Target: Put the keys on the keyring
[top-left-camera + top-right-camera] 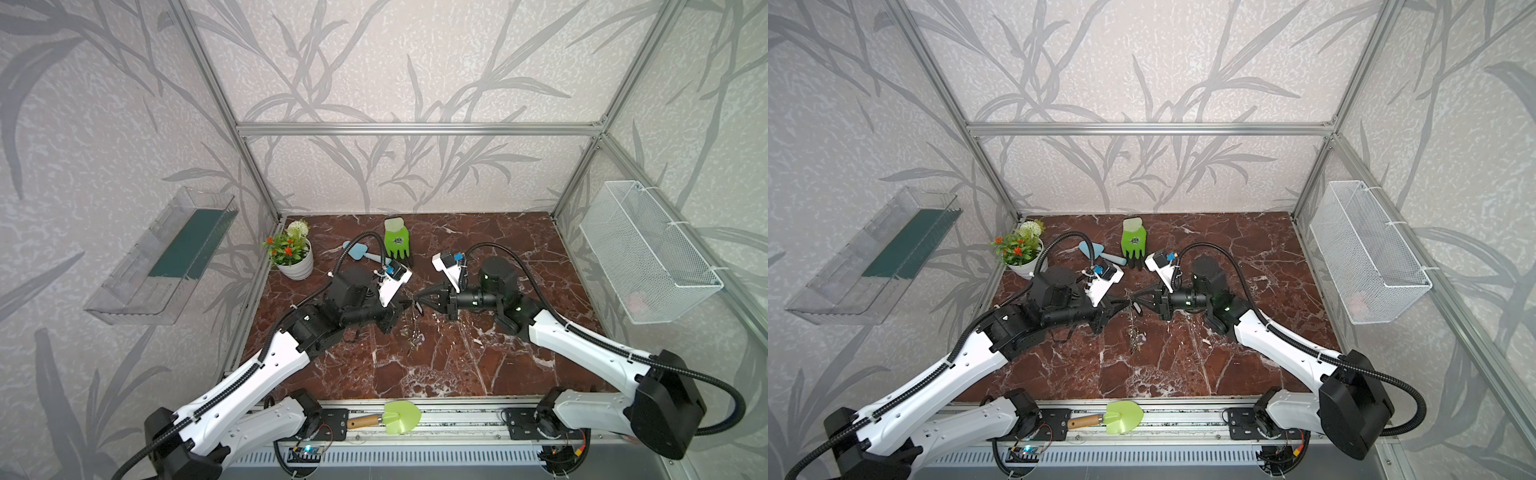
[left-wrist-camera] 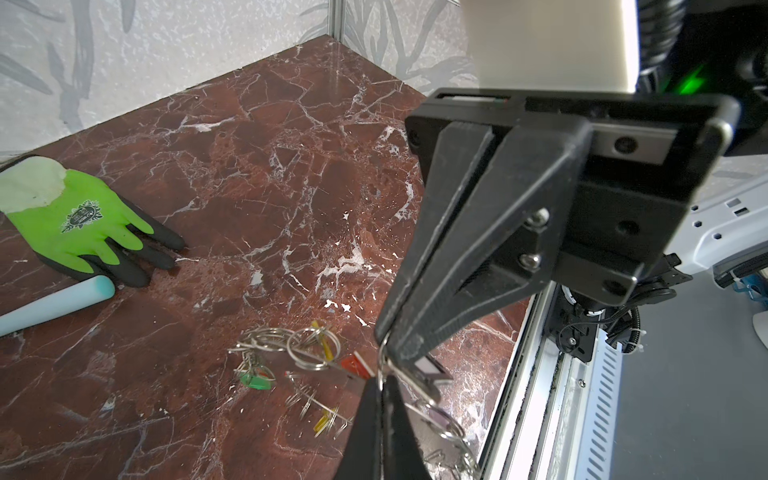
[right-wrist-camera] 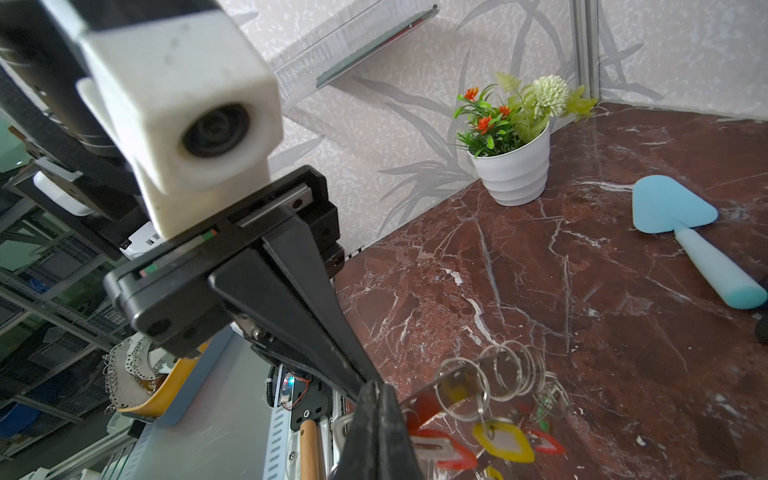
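The left pincer and the right pincer meet tip to tip above the middle of the table, both clamped tight. The left one seems to grip the rim of the keyring. The right one seems to pinch the small ring of a key with a white tag, though the tips crowd together and I cannot be sure which holds what. The keyring hangs edge-on just beneath the two tips, clear of the table.

The job looks well along. Several keys with yellow, red and green tags already dangle from the ring below the pincers. What seems left is working the white-tagged key onto the rim. I see no loose key on the table, though the bunch may hide one.

The table is dark red marble with white veins. Beyond the tips, toward the back wall, lies a green glove. A blue spatula and a flower pot sit behind the left pincer. Well back from both, on the front rail, rests a green trowel. Leaf-patterned walls carry a clear shelf on the left pincer's side and a wire basket on the right's.
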Robot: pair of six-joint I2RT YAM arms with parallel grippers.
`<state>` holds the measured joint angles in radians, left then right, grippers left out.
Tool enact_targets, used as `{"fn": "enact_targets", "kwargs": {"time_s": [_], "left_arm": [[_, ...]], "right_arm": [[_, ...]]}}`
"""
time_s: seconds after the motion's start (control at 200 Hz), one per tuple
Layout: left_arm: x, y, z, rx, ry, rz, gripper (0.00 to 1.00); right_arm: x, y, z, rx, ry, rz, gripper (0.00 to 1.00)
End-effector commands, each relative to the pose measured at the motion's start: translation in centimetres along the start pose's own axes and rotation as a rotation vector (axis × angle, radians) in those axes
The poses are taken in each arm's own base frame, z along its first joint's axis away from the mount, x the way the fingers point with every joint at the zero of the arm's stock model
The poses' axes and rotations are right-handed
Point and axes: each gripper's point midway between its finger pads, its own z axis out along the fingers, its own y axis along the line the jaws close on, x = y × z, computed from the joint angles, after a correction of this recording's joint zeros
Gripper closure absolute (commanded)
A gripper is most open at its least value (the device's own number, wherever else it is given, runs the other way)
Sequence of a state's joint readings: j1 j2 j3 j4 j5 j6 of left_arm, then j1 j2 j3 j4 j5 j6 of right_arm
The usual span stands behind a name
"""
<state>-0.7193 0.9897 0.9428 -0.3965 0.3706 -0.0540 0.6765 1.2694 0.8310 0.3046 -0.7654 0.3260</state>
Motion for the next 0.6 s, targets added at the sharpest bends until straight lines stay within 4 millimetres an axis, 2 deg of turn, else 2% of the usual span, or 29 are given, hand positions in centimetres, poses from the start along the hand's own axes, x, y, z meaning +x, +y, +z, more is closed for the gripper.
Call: {"fn": "enact_targets", "kwargs": {"time_s": [0.0, 0.325, 0.595], "left_arm": [[-2.2, -1.6, -1.1, 0.059, -0.089, 0.041, 1.0], [-2.2, -1.3, -1.1, 0.04, -0.101, 0.035, 1.0], [-2.1, -1.3, -1.2, 0.038, -0.106, 0.037, 1.0]], "right_arm": [[0.1, -1.3, 0.2, 0.08, 0.015, 0.004, 1.0], [0.5, -3.1, 0.4, 0.168, 0.033, 0.049, 1.0], [0.6, -3.6, 0.8, 0.172, 0.03, 0.088, 1.0]]}}
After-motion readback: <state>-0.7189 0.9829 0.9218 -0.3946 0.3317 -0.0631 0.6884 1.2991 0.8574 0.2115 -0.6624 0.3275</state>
